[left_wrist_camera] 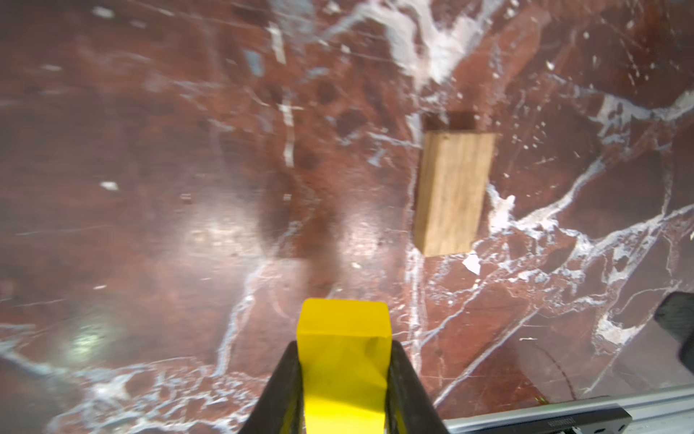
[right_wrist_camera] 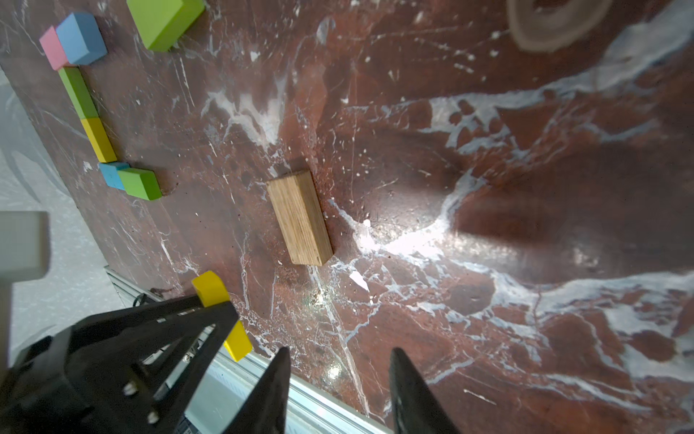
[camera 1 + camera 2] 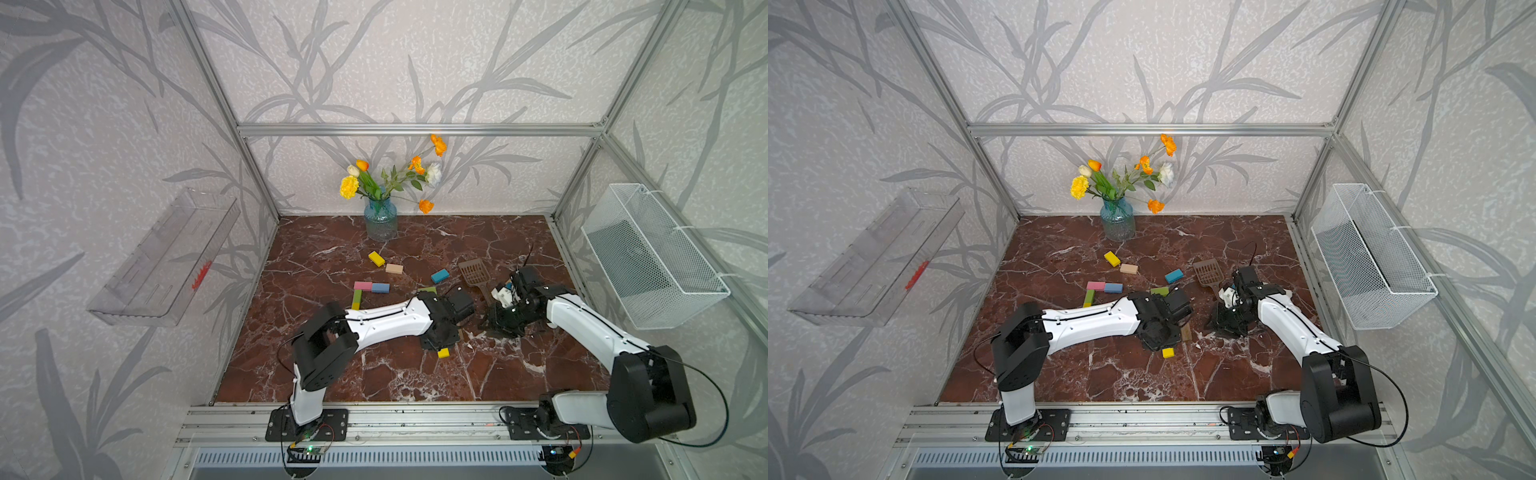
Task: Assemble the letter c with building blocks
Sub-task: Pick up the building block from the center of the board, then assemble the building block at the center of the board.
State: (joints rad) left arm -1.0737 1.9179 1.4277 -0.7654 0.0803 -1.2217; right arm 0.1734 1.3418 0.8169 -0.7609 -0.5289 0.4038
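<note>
Left hand (image 1: pixel 344 351) clamped on a yellow block (image 1: pixel 343 330), its two dark fingers pressing the long sides and one short end jutting out past the tips. In both top views this block sits toward the front of the red marble counter (image 3: pixel 332 374); whether it touches the surface cannot be told. Right hand (image 2: pixel 340 353) with jaws apart and nothing between them, over bare counter. A brown wooden block (image 2: pixel 300 218) lies flat between the two hands, apart from both.

Partial letter, as seen from the right wrist:
- A pink block (image 2: pixel 52 49) and a blue block (image 2: pixel 80 37) lie side by side, touching.
- A green block (image 2: pixel 78 92) runs off from the pink one.
- A second yellow block (image 2: pixel 98 139) lies end to end with the green.
- A second blue block (image 2: pixel 110 174) and a second green block (image 2: pixel 139 183) touch each other just beside that yellow end.

In the top views the left arm (image 3: pixel 386 320) covers the nearer part of this run.

Loose pieces: a lime block (image 2: pixel 165 20) lies near the blue block, and farther back are a far yellow block (image 3: pixel 376 258), a tan block (image 3: pixel 394 268) just beside it, and a teal block (image 3: pixel 440 275). A brown slotted scoop (image 3: pixel 475 272) lies near the right arm, and a vase of flowers (image 3: pixel 380 220) stands at the back wall.
</note>
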